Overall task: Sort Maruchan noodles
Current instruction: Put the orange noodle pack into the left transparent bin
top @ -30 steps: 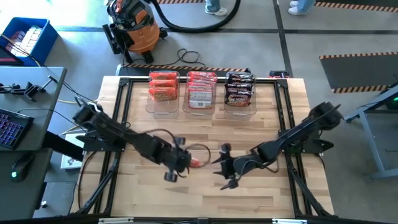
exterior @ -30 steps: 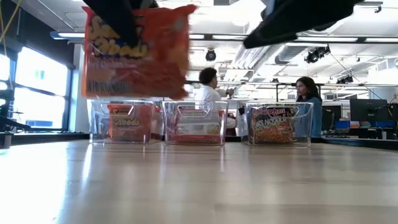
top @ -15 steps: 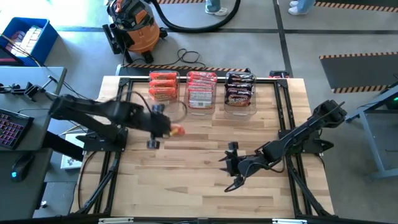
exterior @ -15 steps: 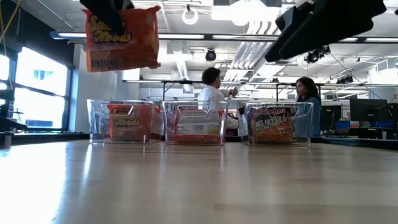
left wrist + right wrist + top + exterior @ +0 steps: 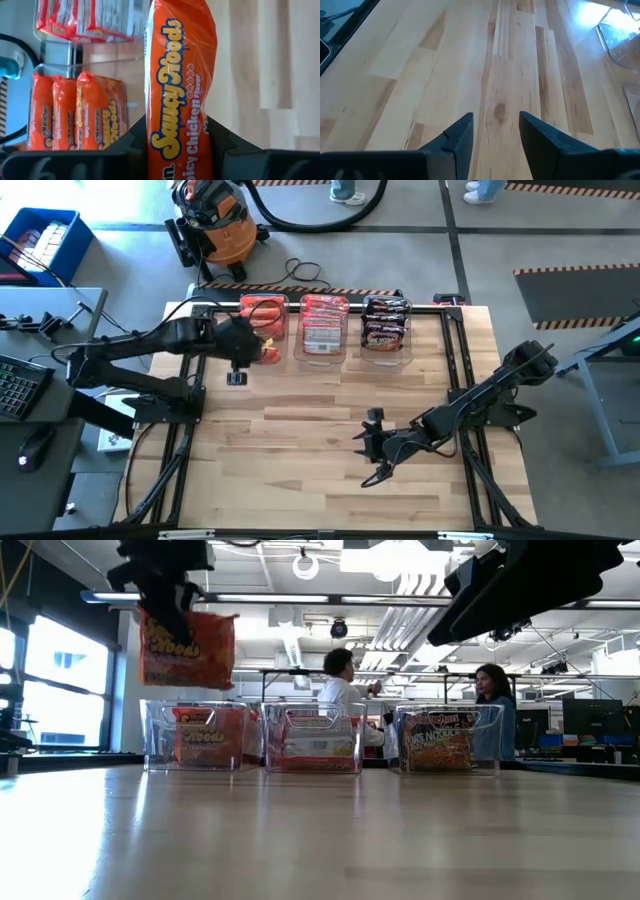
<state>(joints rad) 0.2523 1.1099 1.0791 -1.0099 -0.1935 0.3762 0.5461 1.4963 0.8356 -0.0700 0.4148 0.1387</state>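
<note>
Left fingers [image 5: 177, 145] pinch orange packet [image 5: 180, 85], arm outstretched over bin [image 5: 262, 345] | right fingers [image 5: 495, 135] spread, low

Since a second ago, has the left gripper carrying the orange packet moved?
Yes. The left gripper has carried the orange packet from mid-table toward the far edge, now at the leftmost clear bin holding matching orange packets.

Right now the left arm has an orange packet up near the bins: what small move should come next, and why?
Probably lower it and let go. The left gripper is shut on the orange packet, which hangs above the left bin, the one that already holds matching orange packets. The right gripper waits open and empty over bare table.
</note>
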